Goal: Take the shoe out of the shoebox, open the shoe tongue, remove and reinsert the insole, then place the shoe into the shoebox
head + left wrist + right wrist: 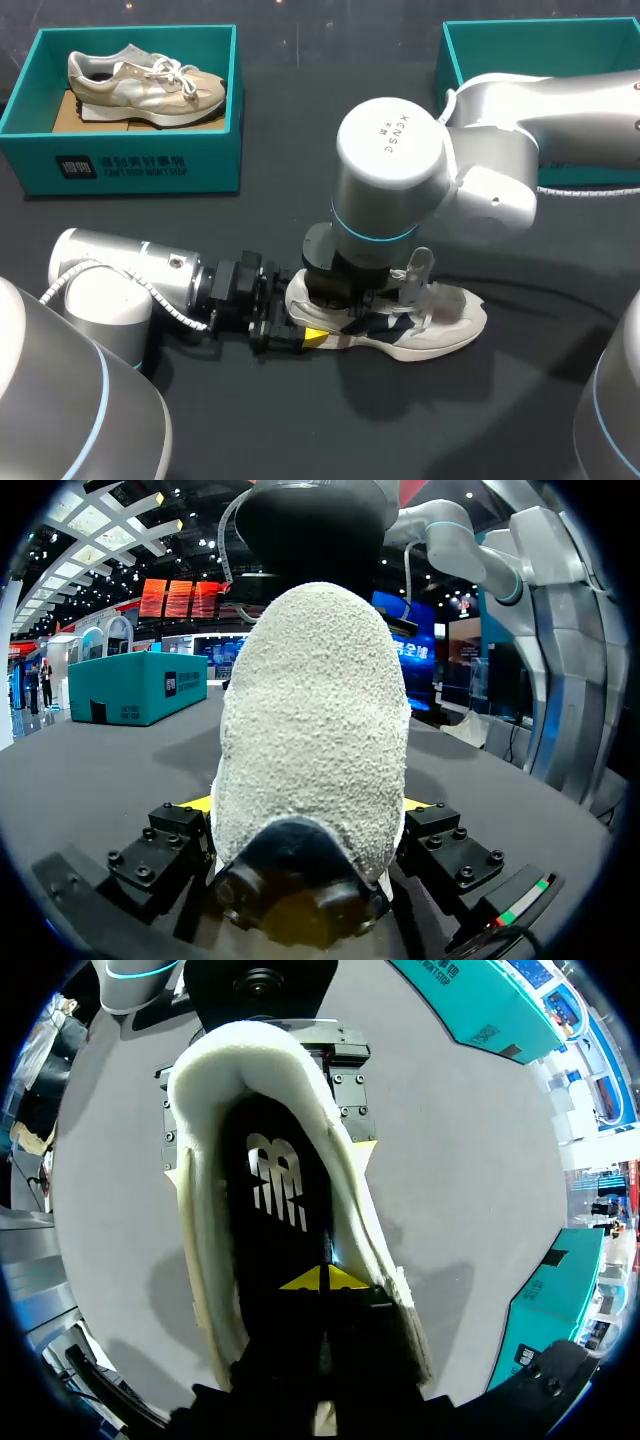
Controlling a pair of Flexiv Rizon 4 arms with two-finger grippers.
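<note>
Grey-white sneaker [425, 325] is found lying on its sole at mid bench [300, 215], toe to the right, out of the box.

Left claw [295, 335]: closed on the sneaker's heel from both sides, yellow tips just visible either side of the heel in the left wrist view.

Right claw [325, 1280]: lowered into the shoe opening, tips brought together with only a seam between them, resting on the black insole [280, 1185]. Whether a fold of insole is nipped cannot be told.

Step judged: insole stage, either the start of removal or seating after reinsertion. The insole is seen lying flat inside.

Next move calls for the heel to be held steady while the insole is worked. The open teal shoebox [447, 55] at far right is judged the return place. The far-left shoebox [130, 165] holds a beige sneaker [140, 85].
</note>
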